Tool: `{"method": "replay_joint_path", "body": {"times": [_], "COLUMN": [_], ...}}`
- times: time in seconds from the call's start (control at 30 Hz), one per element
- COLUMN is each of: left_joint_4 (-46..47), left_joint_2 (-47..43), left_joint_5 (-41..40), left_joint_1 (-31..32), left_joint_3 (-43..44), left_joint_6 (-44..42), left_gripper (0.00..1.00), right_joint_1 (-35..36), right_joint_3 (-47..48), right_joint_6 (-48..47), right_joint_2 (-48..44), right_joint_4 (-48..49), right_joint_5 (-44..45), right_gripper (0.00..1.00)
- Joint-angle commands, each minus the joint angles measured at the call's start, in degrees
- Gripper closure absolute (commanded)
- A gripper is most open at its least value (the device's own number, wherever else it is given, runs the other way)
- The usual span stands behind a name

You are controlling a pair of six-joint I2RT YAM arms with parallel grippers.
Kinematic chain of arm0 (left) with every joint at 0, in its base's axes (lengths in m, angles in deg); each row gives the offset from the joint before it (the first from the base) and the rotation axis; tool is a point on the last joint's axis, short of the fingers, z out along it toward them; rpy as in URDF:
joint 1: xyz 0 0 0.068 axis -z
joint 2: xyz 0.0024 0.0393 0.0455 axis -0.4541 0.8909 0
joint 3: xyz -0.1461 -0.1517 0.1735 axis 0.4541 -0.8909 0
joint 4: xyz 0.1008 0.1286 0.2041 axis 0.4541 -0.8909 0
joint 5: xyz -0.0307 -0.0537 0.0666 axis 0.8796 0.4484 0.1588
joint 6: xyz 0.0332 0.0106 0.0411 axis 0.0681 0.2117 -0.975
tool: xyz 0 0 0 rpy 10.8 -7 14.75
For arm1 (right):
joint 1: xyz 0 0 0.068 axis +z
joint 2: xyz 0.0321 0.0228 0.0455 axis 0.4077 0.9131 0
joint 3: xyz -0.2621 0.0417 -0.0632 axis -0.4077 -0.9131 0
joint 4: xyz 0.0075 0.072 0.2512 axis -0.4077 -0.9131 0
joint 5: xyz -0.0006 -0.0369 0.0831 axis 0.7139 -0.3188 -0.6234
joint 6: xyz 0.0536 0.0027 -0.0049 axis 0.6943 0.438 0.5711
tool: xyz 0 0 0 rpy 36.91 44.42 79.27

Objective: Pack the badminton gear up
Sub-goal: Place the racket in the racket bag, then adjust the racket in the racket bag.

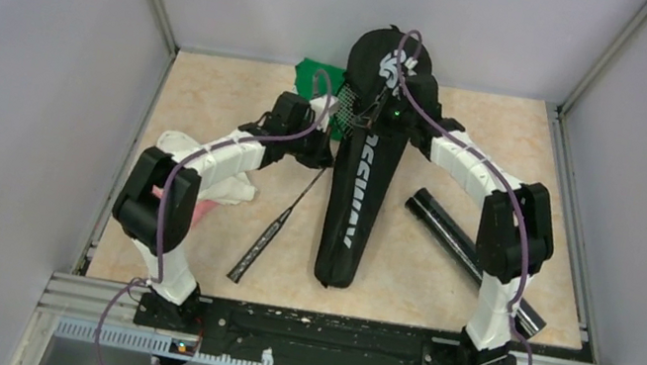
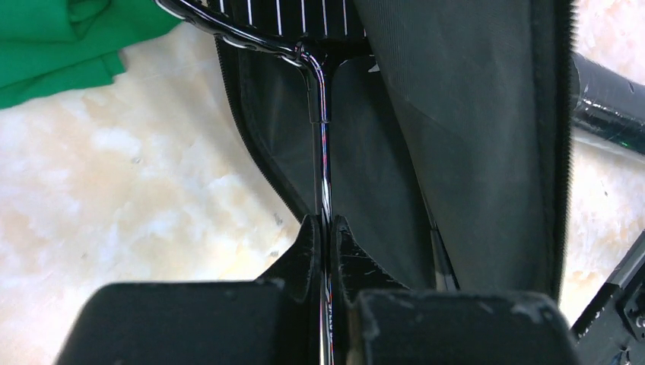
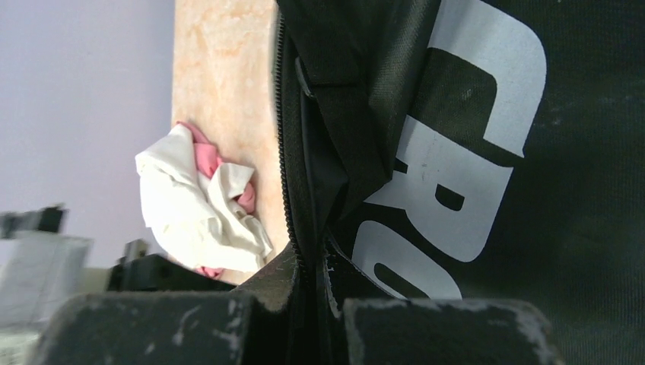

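The black CROSSWAY racket bag (image 1: pixel 350 207) lies lengthwise in the middle of the table. My left gripper (image 1: pixel 323 152) is shut on the thin shaft of a black racket (image 1: pixel 277 225). The racket's strung head (image 1: pixel 346 114) is at the bag's open left edge. In the left wrist view the fingers (image 2: pixel 304 258) clamp the shaft (image 2: pixel 322 152) and the head (image 2: pixel 258 23) lies over the opened bag (image 2: pixel 471 137). My right gripper (image 1: pixel 384 111) is shut on the bag's zipper edge (image 3: pixel 293 152), lifting the flap (image 3: pixel 548 190). The black tube (image 1: pixel 467 256) lies right of the bag. No shuttlecocks show.
A green cloth (image 1: pixel 316 76) lies at the back, left of the bag's top, and also shows in the left wrist view (image 2: pixel 61 46). A white and pink cloth (image 1: pixel 223 187) lies under the left arm and shows in the right wrist view (image 3: pixel 198 209). Grey walls enclose the table on three sides.
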Motion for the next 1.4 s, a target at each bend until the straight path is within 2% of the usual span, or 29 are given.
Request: {"method": "replay_joint_path", "body": {"times": [0.0,0.3,0.47,0.77,1.07,1.2,1.37], "left_joint_4": [10.5,17.5,18.9,18.2,16.4,16.3,17.0], "left_joint_2": [3.5,3.9,3.4,1.0,0.5,1.6,2.6], "left_joint_5": [6.4,9.0,11.7,14.4,14.2,13.9,16.8], "left_joint_1": [2.5,3.4,3.3,2.0,1.5,1.5,1.5], "left_joint_3": [2.8,-0.2,-1.4,-4.7,-7.2,-8.2,-10.0], "left_joint_6": [1.2,-0.2,-0.9,-2.2,-3.5,-2.1,-0.1], "left_gripper": [1.00,0.99,0.87,0.71,0.63,0.57,0.40], "right_joint_1": [0.5,-0.9,-1.7,-3.2,-3.5,-3.5,-3.6], "right_joint_3": [0.7,1.1,1.4,3.2,3.0,1.9,1.6], "right_joint_6": [2.0,0.7,-0.7,-3.9,-2.9,-1.5,-1.4], "right_joint_2": [-3.5,-2.7,-2.3,-1.4,-0.8,-1.0,-1.2], "right_joint_4": [5.4,4.1,2.8,-1.0,-0.1,1.3,1.6], "right_joint_5": [-8.6,-9.2,-8.3,-5.6,-6.6,-7.2,-7.1], "right_gripper": [1.00,1.00,1.00,1.00,1.00,1.00,1.00]}}
